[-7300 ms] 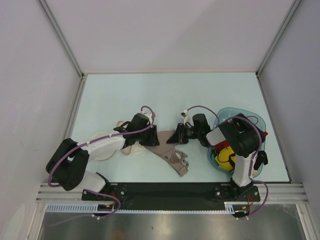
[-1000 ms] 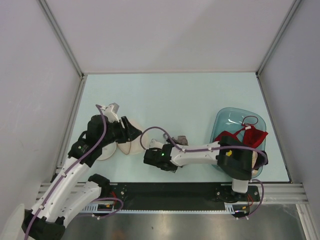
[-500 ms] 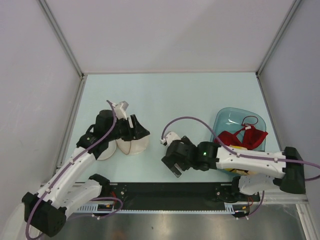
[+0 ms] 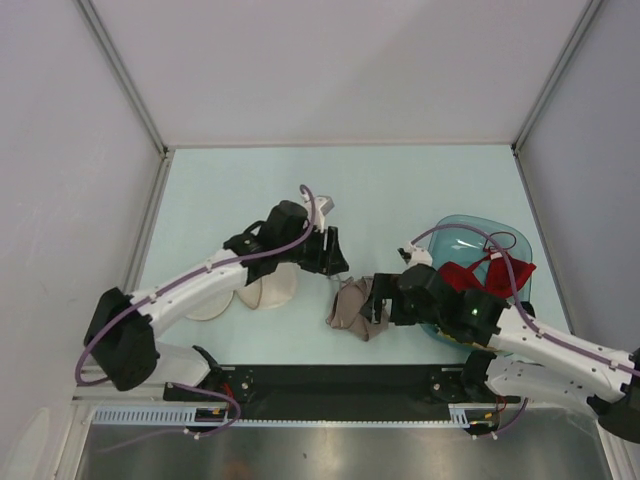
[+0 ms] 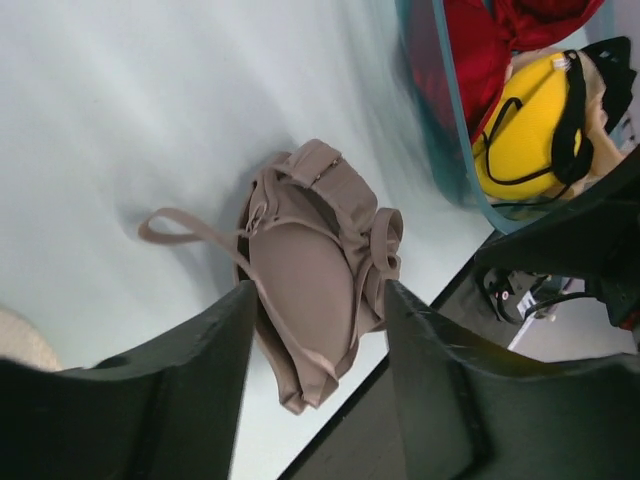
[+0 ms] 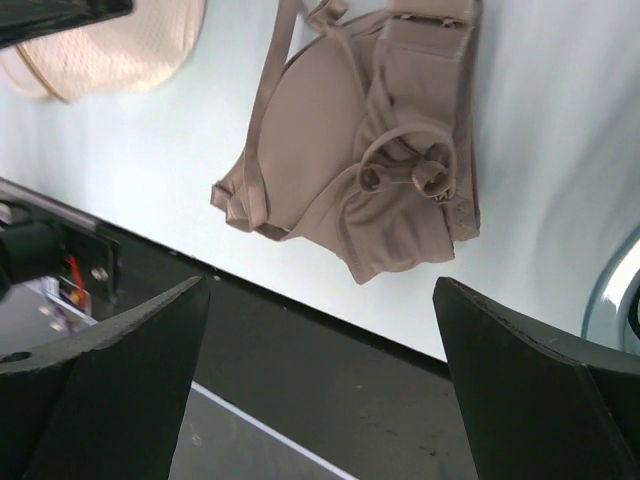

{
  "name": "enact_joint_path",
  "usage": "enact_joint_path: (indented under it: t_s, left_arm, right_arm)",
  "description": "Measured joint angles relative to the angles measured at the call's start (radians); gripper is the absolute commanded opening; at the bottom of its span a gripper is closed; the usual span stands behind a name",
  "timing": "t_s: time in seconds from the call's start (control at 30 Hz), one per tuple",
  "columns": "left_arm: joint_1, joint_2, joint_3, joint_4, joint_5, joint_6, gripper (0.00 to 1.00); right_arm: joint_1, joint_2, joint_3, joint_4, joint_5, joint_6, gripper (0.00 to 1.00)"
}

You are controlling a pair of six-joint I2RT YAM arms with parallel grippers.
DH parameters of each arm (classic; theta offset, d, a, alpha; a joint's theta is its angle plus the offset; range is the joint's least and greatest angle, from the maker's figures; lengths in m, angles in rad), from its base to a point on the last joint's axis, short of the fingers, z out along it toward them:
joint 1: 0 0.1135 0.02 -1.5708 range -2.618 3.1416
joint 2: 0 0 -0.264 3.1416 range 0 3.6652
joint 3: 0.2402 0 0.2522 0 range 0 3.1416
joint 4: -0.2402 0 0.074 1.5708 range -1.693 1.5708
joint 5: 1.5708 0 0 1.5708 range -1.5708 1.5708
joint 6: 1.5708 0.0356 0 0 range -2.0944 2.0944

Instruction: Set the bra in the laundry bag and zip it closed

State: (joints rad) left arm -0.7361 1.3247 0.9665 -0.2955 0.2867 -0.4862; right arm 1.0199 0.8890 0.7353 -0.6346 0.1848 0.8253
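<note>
The taupe bra (image 4: 351, 310) lies crumpled on the table near the front edge, cups folded together and one thin strap loose to the left. My left gripper (image 4: 337, 263) hovers just behind it, open; in the left wrist view the bra (image 5: 308, 268) shows between the parted fingers (image 5: 150, 400), still resting on the table. My right gripper (image 4: 373, 300) is at the bra's right side, wide open and holding nothing; the bra (image 6: 350, 170) lies beyond its fingertips. The cream mesh laundry bag (image 4: 268, 293) lies open in two round halves to the left, partly under my left arm, also seen as the laundry bag (image 6: 110, 50) in the right wrist view.
A translucent teal basket (image 4: 450, 226) stands at the right, holding a red bra (image 4: 490, 272) and a yellow-and-black garment (image 5: 525, 120). The black base rail (image 4: 330, 380) runs along the table's near edge, close to the bra. Frame posts and white walls bound the table.
My left arm has swung right from over the laundry bag to the table's middle. The right gripper has shifted right toward the basket, and the bra now shows on the table.
</note>
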Motion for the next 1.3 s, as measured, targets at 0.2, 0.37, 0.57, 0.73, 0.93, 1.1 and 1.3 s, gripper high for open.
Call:
enact_joint_path:
  t_s: [0.2,0.37,0.57,0.73,0.93,1.1,1.3]
  left_arm:
    - [-0.016,0.204,0.120,-0.004,-0.014,0.001,0.72]
    - [-0.015,0.270,0.107,-0.026,-0.085,-0.048,0.74]
    - [-0.012,0.254,0.051,-0.001,-0.129,-0.100,0.71]
    - [0.016,0.193,-0.050,0.040,-0.122,-0.134,0.77]
    - [0.086,0.187,-0.116,0.106,-0.065,-0.171,0.79]
    - [0.108,0.211,-0.126,0.185,0.001,-0.198,0.81]
    - [0.115,0.283,-0.129,0.277,0.063,-0.239,0.79]
  right_arm:
    - [-0.104,-0.088,-0.075,0.041,-0.044,0.039,1.00]
    - [-0.159,-0.097,-0.098,0.066,-0.087,0.059,1.00]
    - [-0.216,-0.064,-0.129,0.159,-0.131,0.006,0.89]
    - [-0.388,0.050,-0.130,0.280,-0.260,-0.095,0.89]
    - [-0.469,0.245,-0.121,0.407,-0.406,-0.226,0.86]
    - [-0.472,0.371,-0.120,0.484,-0.487,-0.280,0.81]
    - [-0.473,0.432,-0.120,0.559,-0.533,-0.303,0.52]
